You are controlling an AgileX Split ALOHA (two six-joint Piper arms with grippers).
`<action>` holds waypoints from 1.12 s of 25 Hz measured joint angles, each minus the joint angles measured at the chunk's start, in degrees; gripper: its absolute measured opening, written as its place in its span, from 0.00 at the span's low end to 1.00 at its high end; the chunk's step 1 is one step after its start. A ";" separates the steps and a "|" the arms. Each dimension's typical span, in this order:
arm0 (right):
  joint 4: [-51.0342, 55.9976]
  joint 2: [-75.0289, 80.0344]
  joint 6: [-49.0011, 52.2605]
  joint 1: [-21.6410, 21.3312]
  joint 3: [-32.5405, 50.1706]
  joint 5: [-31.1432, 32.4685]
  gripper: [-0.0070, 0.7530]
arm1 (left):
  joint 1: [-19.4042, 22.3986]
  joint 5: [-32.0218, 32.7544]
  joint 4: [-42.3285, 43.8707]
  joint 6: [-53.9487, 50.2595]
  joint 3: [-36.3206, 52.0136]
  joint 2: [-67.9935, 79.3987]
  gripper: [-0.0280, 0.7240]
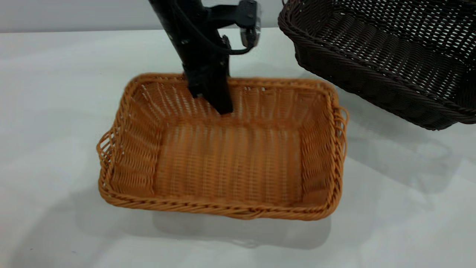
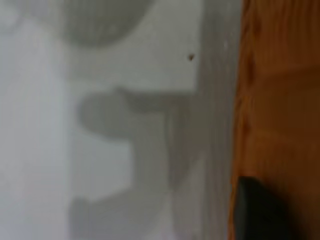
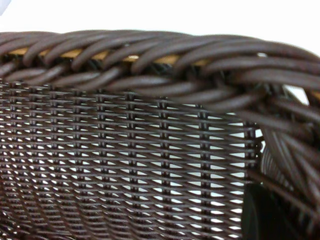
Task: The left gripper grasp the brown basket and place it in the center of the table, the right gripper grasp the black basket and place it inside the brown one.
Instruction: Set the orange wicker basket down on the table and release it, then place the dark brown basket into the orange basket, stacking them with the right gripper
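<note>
Nearest to us the table (image 1: 44,111) shows bare pale surface along its near edge, with soft shadows under the basket. Just beyond, the brown basket (image 1: 223,163) is tipped towards us, its far side raised off the tabletop, around the middle, long sides running parallel to the near edge, loop handles at both short ends, nothing inside it.

At its far long wall we see the left gripper (image 1: 217,98) coming down from above, one dark finger inside the wall and the body straddling the braided rim. It is letting go of that far rim, fingers opening with only the wall between them. In the left wrist view we get only a blurred orange wall of the brown basket (image 2: 280,100) beside grey table (image 2: 125,75) and one dark finger (image 2: 260,210).

Farther back, toward the far right corner, the black basket (image 1: 386,52) hangs tilted, its near rim lifted clear of the table and casting a shadow below, well apart from the brown one. The right wrist view is filled by the black basket (image 3: 125,165) weave and rim, with a dark finger (image 3: 265,215) pressed at the wall; the right gripper is nearly closed on it.
</note>
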 joint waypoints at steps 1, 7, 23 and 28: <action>0.00 0.00 0.00 0.00 0.00 0.34 0.12 | -0.24 -0.06 -0.24 -0.37 -0.09 0.00 0.46; -0.13 0.00 0.08 0.00 0.00 2.26 0.12 | -0.27 -2.27 1.58 -8.64 -0.35 -0.38 0.71; -18.68 0.00 18.72 14.79 -12.14 15.74 0.12 | 16.37 -5.28 7.33 -41.48 -0.41 -10.39 0.75; -26.16 0.00 28.10 24.99 -13.52 16.11 0.12 | 17.62 -6.92 7.33 -41.74 -0.41 -10.39 0.75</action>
